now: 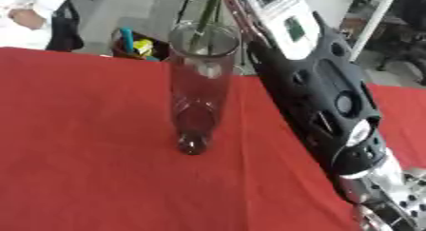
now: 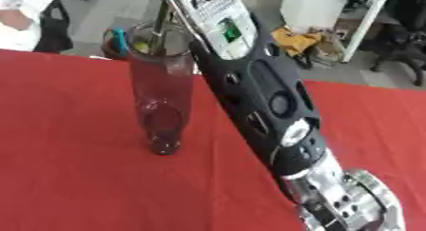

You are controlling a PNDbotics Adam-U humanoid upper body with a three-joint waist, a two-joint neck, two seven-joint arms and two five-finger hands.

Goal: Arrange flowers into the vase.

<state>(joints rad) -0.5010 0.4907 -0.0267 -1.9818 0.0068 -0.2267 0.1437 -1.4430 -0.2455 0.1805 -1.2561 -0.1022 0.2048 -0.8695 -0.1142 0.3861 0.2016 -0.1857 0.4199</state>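
Tall clear glass vase (image 1: pixel 199 82) upright on the red-covered surface (image 1: pixel 83 154), left of centre, narrow base down and wide round mouth up. Green stem (image 1: pixel 205 23) slanting down from the top edge into the vase's mouth, lower end just inside the rim; bloom out of sight above the top edge. Right arm (image 2: pixel 266 106) stretched diagonally from the lower right corner up past the vase's right side, black shell with round cut-outs, silver joint near the lower corner, white panel with a green patch toward the wrist. Arm close beside the vase; touching or not, cannot tell. Right robot hand cut off by the top edge in both views, so fingers not visible: curled, straight or holding the stem, cannot tell. Left robot hand nowhere in either view. Beyond the far edge of the surface, behind the vase, a dark round bin (image 1: pixel 133 47) with a blue strip and something yellow inside. Grey floor further back. Red cloth smooth, with a faint crease running down to the right of the vase.
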